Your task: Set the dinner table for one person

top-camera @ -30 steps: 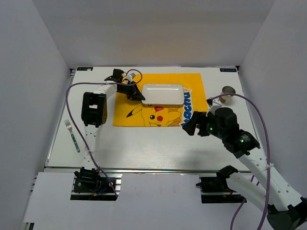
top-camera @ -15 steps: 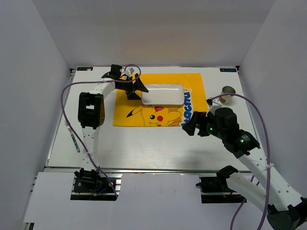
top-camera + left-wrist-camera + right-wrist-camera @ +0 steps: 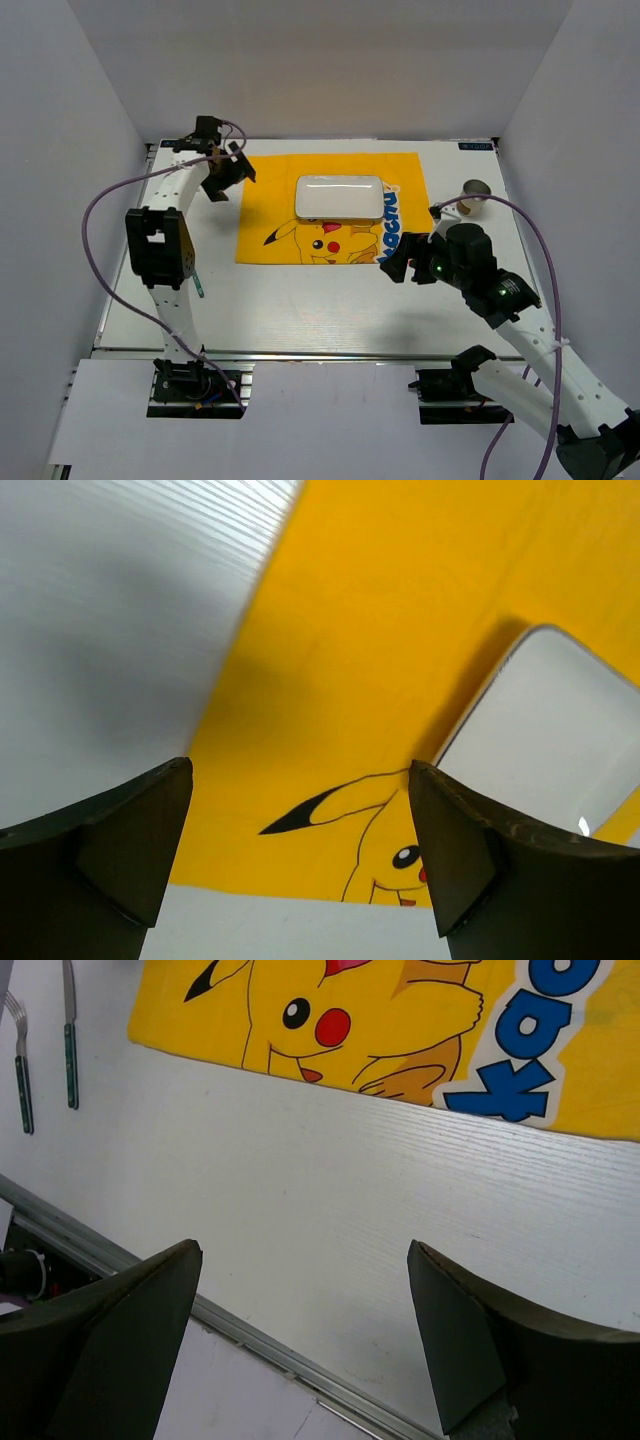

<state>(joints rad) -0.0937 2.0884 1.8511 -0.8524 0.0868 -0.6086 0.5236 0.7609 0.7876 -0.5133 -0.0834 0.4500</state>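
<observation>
The white dinner table (image 3: 300, 300) carries a yellow cartoon placemat (image 3: 330, 225), and a small white rectangular plate (image 3: 340, 197) lies on the mat's far half. My left gripper (image 3: 225, 175) hovers open and empty over the mat's far left corner, a short way left of the plate. In the left wrist view the open fingers (image 3: 130, 850) frame the placemat (image 3: 380, 660), with the plate (image 3: 550, 740) to the right. My right gripper (image 3: 397, 262) hangs open and empty at the mat's near right corner. The right wrist view shows bare table (image 3: 330, 1210) between its jaws.
A fork (image 3: 18, 1060) and a knife (image 3: 68, 1040) with teal handles lie left of the mat. From above only a bit of teal handle (image 3: 198, 285) shows beside the left arm. A brown cup (image 3: 478, 192) stands at the right edge. White walls enclose the table.
My left gripper has opened, let go of the plate's left end and pulled back left to the mat's far corner; its arm now covers the fork. The right arm has not moved.
</observation>
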